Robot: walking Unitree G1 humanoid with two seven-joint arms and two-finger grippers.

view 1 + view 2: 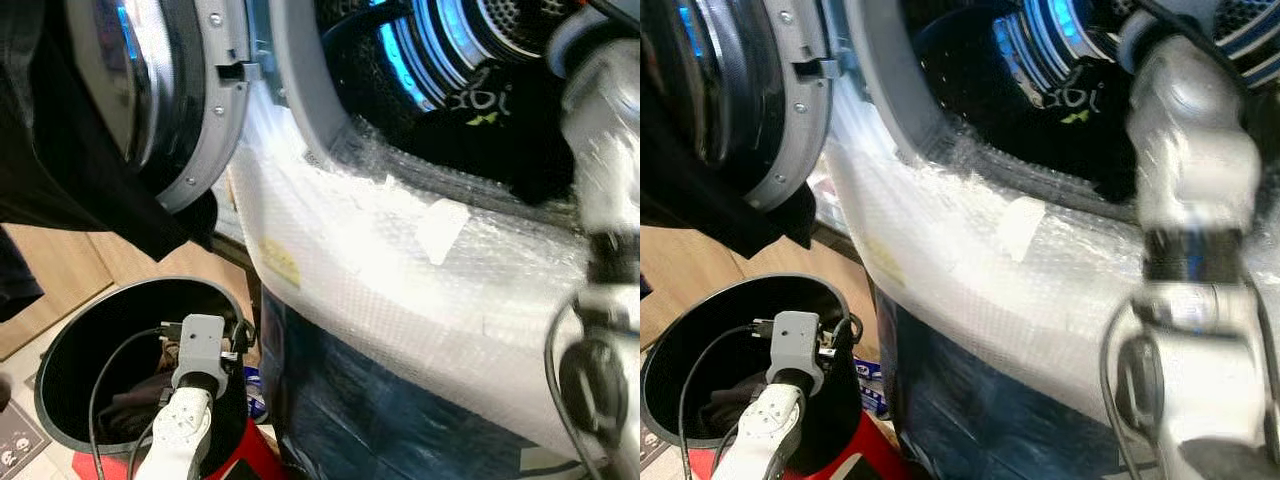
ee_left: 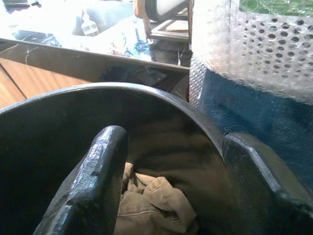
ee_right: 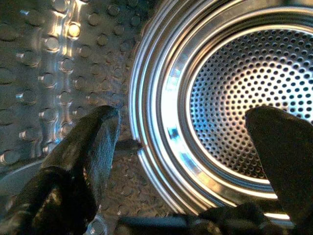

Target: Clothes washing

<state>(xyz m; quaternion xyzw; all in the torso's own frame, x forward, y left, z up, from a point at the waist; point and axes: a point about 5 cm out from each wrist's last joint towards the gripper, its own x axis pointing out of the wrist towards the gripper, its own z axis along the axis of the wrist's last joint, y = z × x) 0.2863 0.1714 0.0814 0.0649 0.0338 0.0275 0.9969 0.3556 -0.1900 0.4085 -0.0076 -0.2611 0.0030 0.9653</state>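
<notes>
Left wrist view showed beige clothes [image 2: 146, 203] lying in the bottom of the black bin [image 2: 44, 127], below and between the spread fingers of the left gripper [image 2: 181, 196], untouched. Inside the washer drum [image 3: 230, 98], the right gripper [image 3: 186, 161] was spread too, holding nothing; a black garment [image 1: 470, 120] lay at the bubble-wrapped door opening [image 1: 400, 250].
</notes>
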